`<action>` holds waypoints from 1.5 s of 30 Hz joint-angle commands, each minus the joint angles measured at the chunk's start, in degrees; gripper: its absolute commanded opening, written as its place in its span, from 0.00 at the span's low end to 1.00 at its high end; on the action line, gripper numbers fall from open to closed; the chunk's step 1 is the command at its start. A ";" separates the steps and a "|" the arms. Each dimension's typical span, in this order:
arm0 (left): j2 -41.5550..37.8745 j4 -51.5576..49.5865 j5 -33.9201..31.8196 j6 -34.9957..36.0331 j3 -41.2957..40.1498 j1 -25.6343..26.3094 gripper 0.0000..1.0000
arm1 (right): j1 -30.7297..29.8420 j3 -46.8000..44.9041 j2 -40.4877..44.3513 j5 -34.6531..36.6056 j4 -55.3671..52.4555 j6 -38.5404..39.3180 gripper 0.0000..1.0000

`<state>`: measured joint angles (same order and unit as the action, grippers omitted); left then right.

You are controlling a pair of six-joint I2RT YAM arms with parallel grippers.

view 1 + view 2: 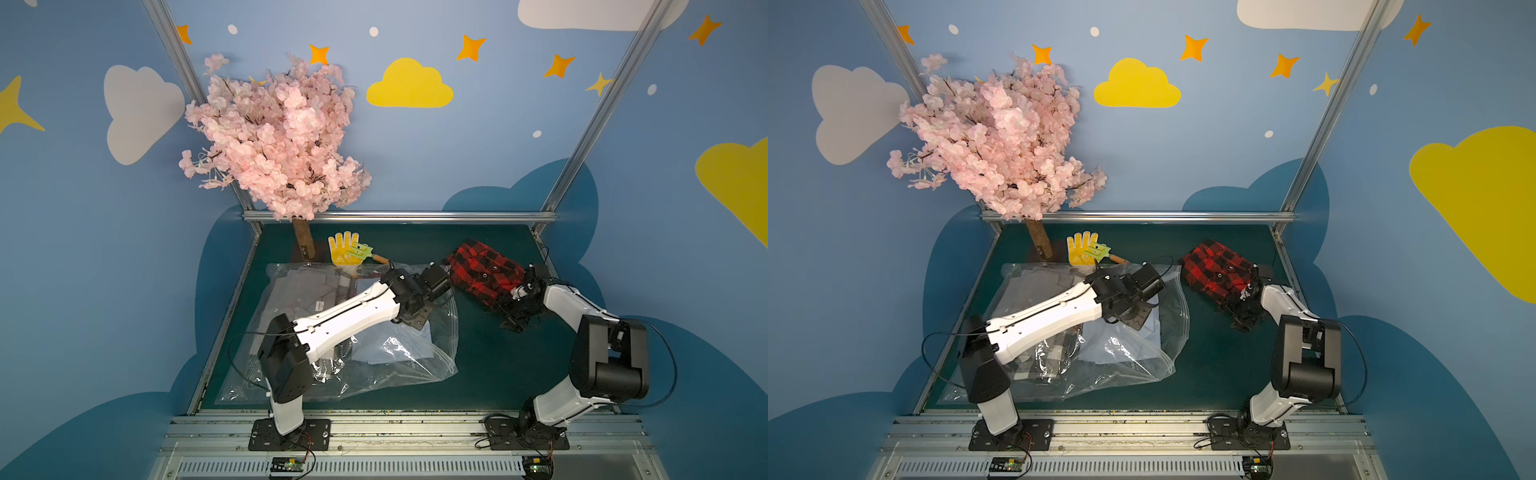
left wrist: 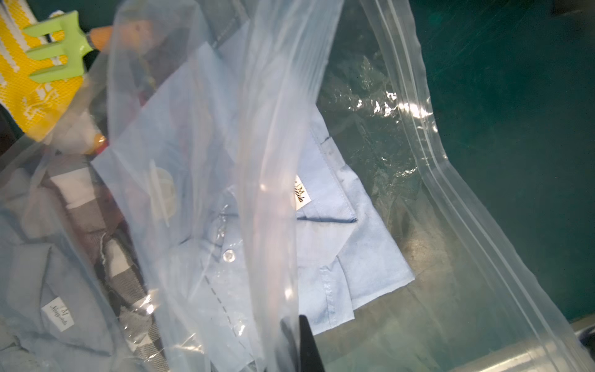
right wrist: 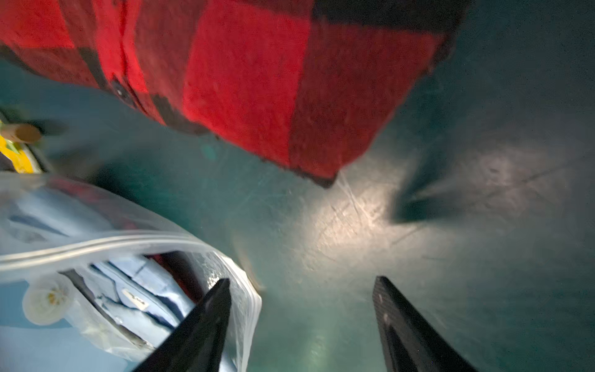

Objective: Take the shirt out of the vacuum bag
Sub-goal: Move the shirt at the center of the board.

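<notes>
- vacuum bag [image 1: 415,365]: left half of worktop [image 1: 490,365], mouth facing right; blue shirt [image 2: 338,244] inside, near the mouth.
- left gripper [image 2: 301,322]: pressed together, pinching the bag's upper film.
- right gripper [image 3: 302,283]: spread, empty, beside the mouth.
- red plaid shirt [image 1: 484,274]: far right corner, outside the bag.
- step: mouth held up; next, likely the right gripper brings the red plaid shirt to the bag.
</notes>
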<state>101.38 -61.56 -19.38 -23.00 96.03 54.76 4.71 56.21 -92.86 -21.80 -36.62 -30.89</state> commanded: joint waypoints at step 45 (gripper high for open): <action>-22.84 6.34 3.20 -2.27 -19.45 -7.88 0.09 | -2.81 33.13 -10.90 7.70 -10.40 9.84 0.57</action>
<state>80.25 -54.57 -16.14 -25.91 77.21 47.11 5.54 88.33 -102.39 -10.98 -46.72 -23.33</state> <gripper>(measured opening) 0.092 0.565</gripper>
